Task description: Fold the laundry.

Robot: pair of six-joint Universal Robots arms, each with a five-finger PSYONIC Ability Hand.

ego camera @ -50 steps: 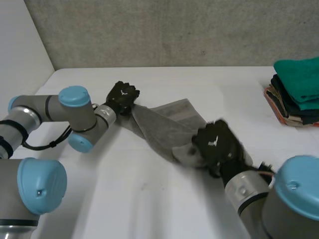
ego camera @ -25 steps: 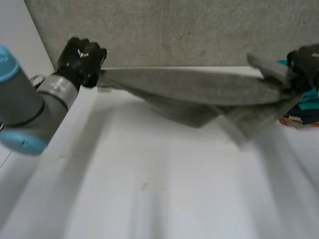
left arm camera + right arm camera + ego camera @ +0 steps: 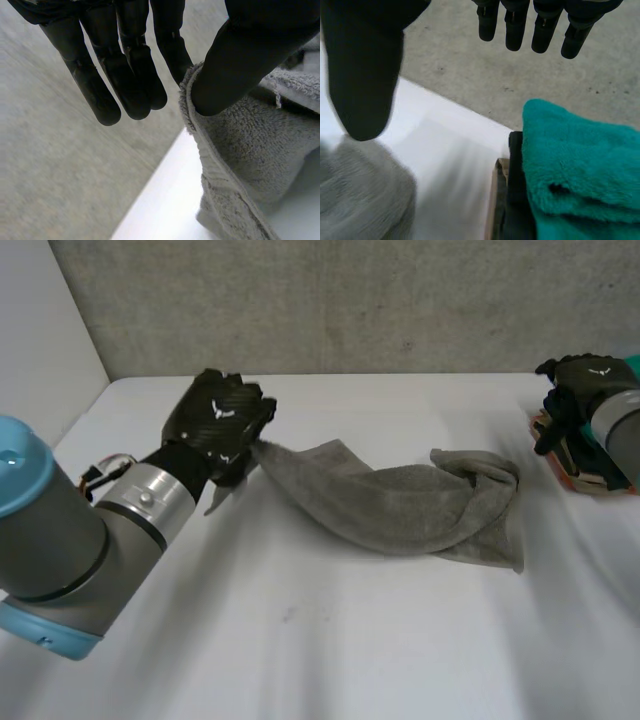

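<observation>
Left wrist view: towel (image 3: 250,150) seemingly in hand (image 3: 125,65)

Your white worktop (image 3: 330,640) is backed by a rough grey concrete wall (image 3: 350,300), with a smooth white panel (image 3: 40,340) at its left.

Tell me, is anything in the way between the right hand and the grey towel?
No, nothing visible is. The right hand is open beside the folded stack, and just bare white table lies between it and the grey towel. The left hand pinches the towel's other end.
</observation>
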